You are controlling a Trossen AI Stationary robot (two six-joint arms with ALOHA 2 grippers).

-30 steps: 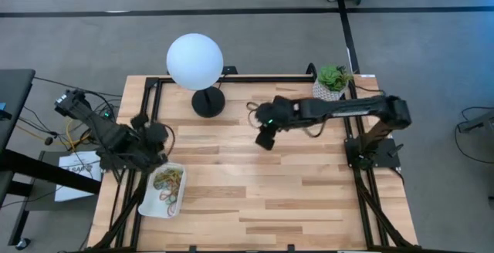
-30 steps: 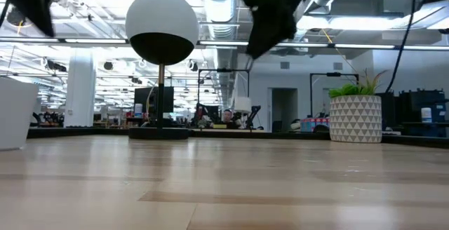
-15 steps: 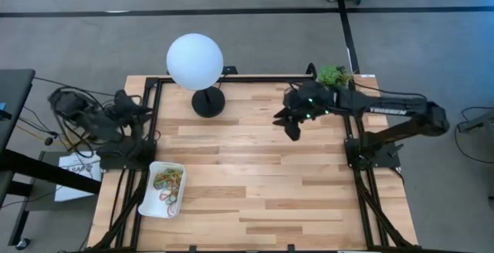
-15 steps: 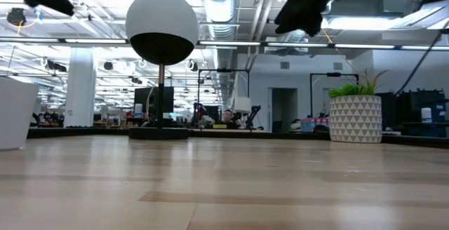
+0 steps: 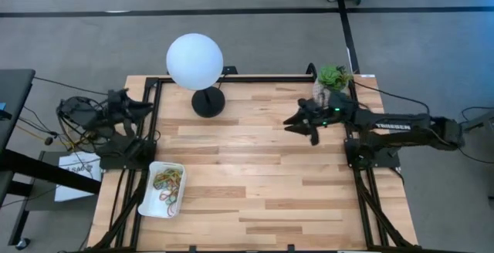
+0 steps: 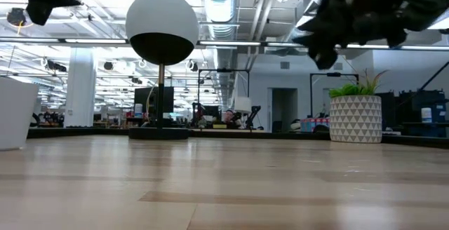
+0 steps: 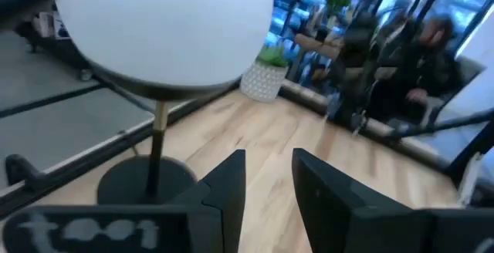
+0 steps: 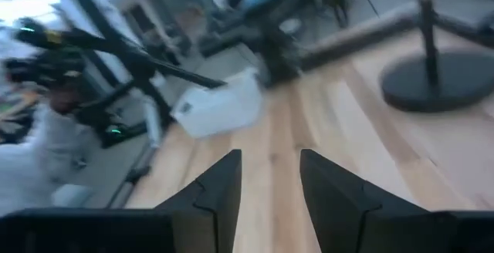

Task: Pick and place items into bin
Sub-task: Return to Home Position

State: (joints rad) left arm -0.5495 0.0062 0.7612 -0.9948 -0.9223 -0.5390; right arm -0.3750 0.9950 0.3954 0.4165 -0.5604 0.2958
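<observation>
The bin (image 5: pixel 147 197) lay at the table's (image 5: pixel 262 191) near-left edge, long axis running near-to-far, slightly slanted, rubber bands (image 5: pixel 167 182) inside; globe lamp (image 5: pixel 194 61) and plant pot (image 5: pixel 332 80) stood well apart; left gripper (image 5: pixel 143 108) past the left edge and right gripper (image 5: pixel 293 123) beside the pot both gaped, empty.

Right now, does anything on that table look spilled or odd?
Nothing stands out: coloured rubber bands lie inside the small white tray, white globe lamp and potted plant stand upright, left gripper and right gripper hang open.

Left end effector (image 7: pixel 268 164) and right end effector (image 8: pixel 270 162) — both raised, fingers parted.
</observation>
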